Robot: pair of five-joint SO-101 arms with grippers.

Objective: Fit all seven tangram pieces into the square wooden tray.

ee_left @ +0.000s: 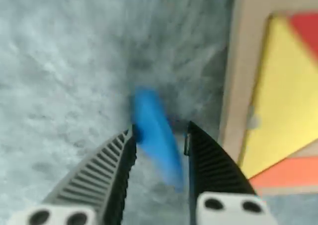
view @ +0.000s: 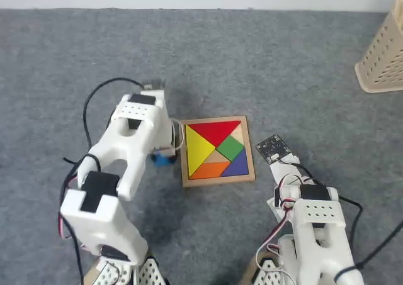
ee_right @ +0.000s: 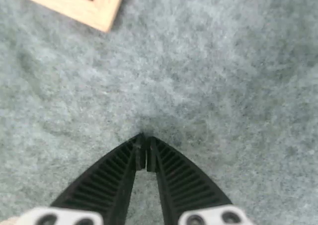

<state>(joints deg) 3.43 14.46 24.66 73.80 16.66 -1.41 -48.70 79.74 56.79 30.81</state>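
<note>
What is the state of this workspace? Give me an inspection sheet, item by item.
Surface: grey carpet.
Job's things: wooden tray holds coloured pieces with bare gaps; blue piece lies outside, beside its rim.
Clutter: nothing seen.
Grippers: left gripper part open around the blue piece; right gripper shut over bare carpet.
Cables: black cable loops off the left arm.
Surroundings: beige perforated container at the far edge.

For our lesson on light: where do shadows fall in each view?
High view: faint shadow on the carpet beside the left arm. Left wrist view: dark patch beyond the blue piece in the left gripper, beside the tray. Right wrist view: small shadow at the right gripper's shut tips.
</note>
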